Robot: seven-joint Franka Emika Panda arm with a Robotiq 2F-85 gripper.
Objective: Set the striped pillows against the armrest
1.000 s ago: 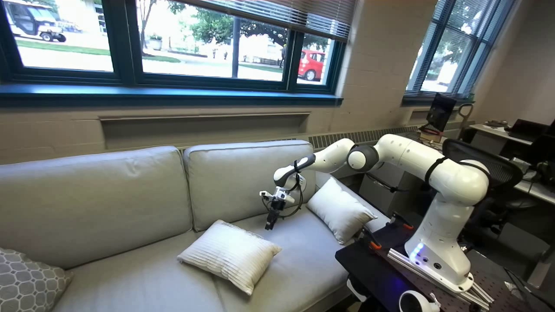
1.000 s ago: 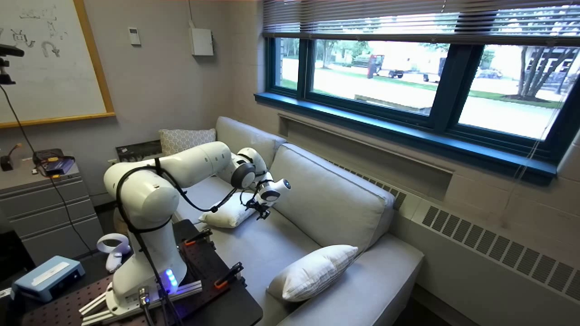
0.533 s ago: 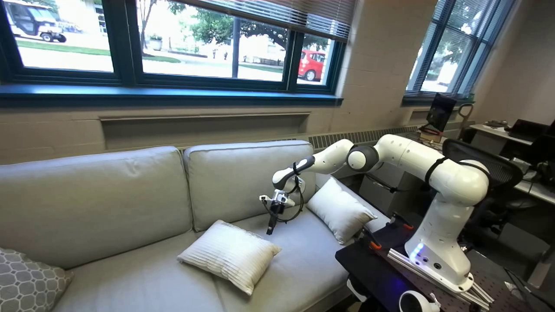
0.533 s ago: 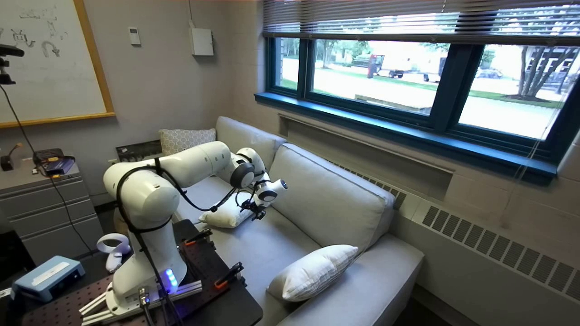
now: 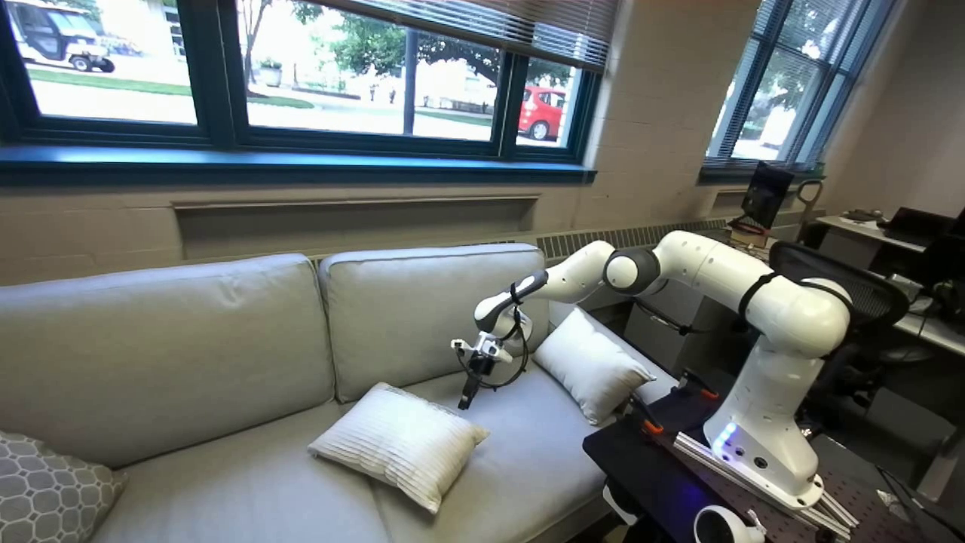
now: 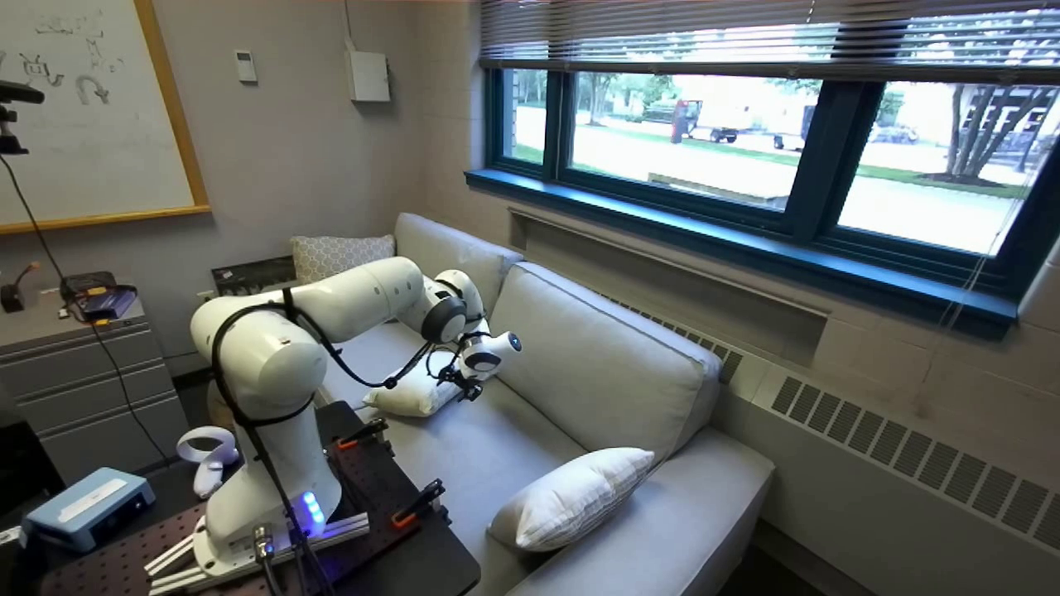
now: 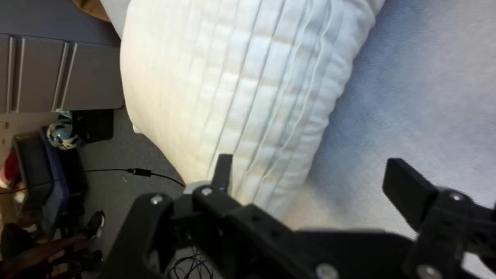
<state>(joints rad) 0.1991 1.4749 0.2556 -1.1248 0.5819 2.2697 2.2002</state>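
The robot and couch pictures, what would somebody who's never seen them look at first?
Probably the big white robot arm, stretched from the dark table out over the gray couch, with its open gripper near a striped pillow lying there. After that, perhaps the red car outside the window in an exterior view, or the honeycomb-patterned pillow in that view's lower left corner.

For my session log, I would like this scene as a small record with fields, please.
Gripper: open, nothing held
Gripper position: near an edge of the striped pillow; contact unclear
Striped pillow: lying on the sofa, apart from the armrest
Second pale pillow: tilted, leaning against the armrest
Gray patterned pillow: toward the sofa's opposite end
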